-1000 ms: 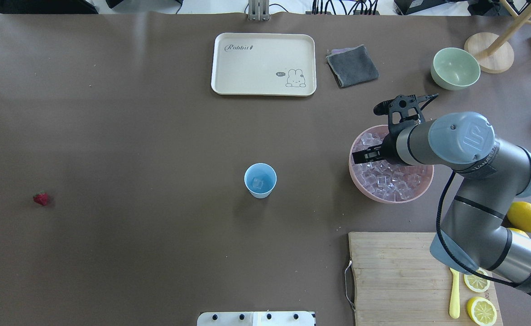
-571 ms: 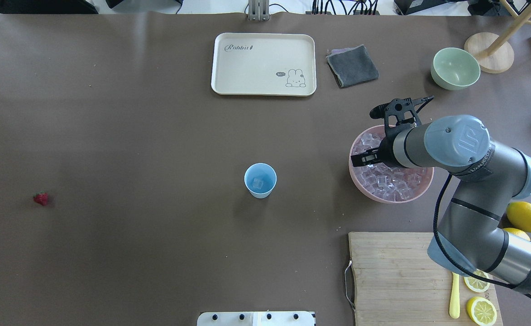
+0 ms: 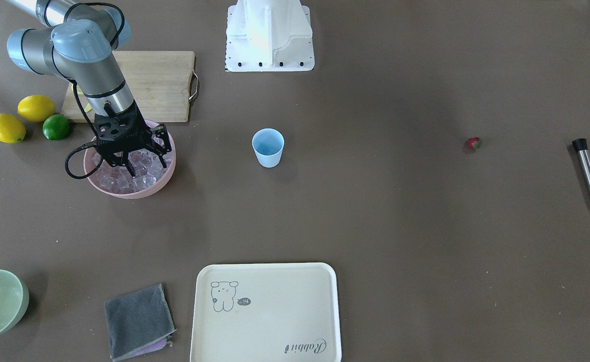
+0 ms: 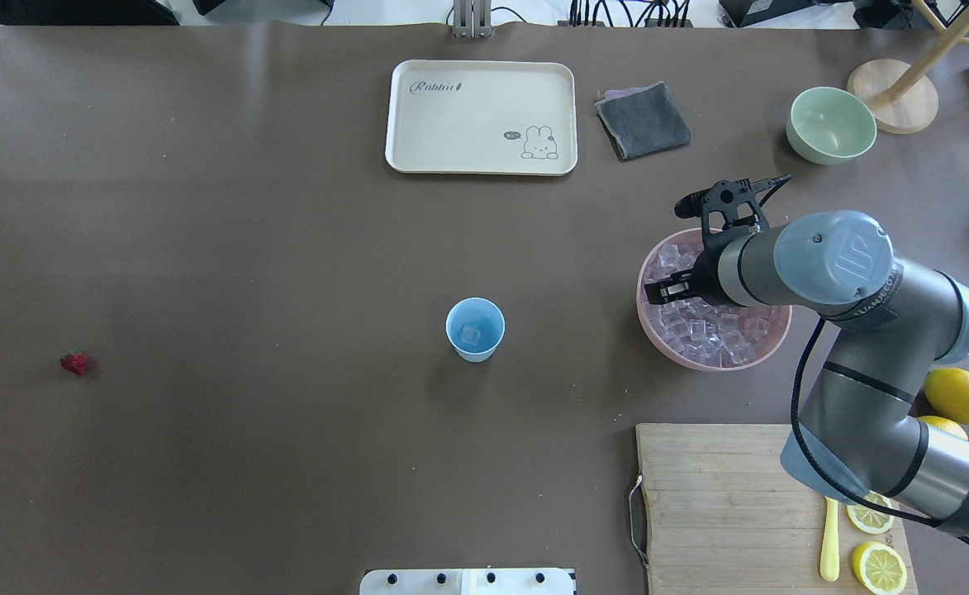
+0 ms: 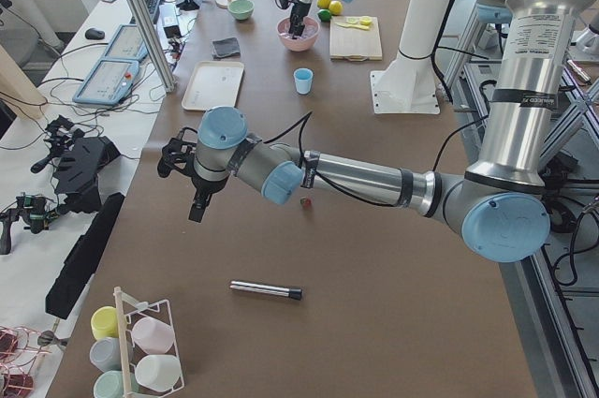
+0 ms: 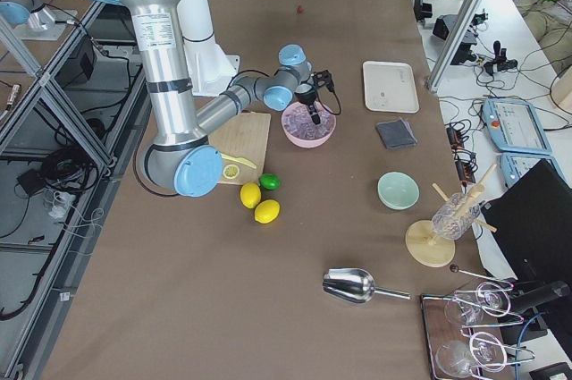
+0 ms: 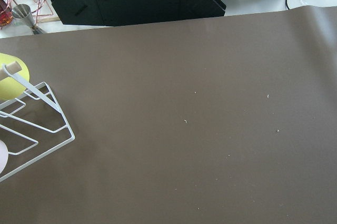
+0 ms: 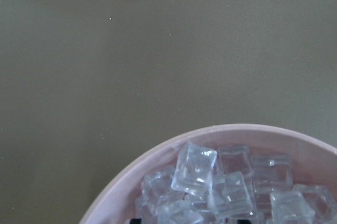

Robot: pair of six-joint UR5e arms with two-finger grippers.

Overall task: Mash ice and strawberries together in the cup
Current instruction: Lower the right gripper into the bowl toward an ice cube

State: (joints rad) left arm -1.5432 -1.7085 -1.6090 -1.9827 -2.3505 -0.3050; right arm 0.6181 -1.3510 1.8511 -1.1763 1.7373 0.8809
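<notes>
Early days. cup (image 4: 475, 329) mid-table, couple of ice cubes (image 4: 472, 334) in it. right gripper (image 3: 143, 162) dipped into ice heap (image 4: 711, 326) in pink bowl (image 4: 703, 364), jaws spread wide, nothing visibly clamped. strawberry (image 4: 75, 362) well apart on bare table, untouched. muddler (image 3: 588, 173) lying unused. left gripper (image 5: 197, 206): fully open. To go: berry in, mashing.
</notes>
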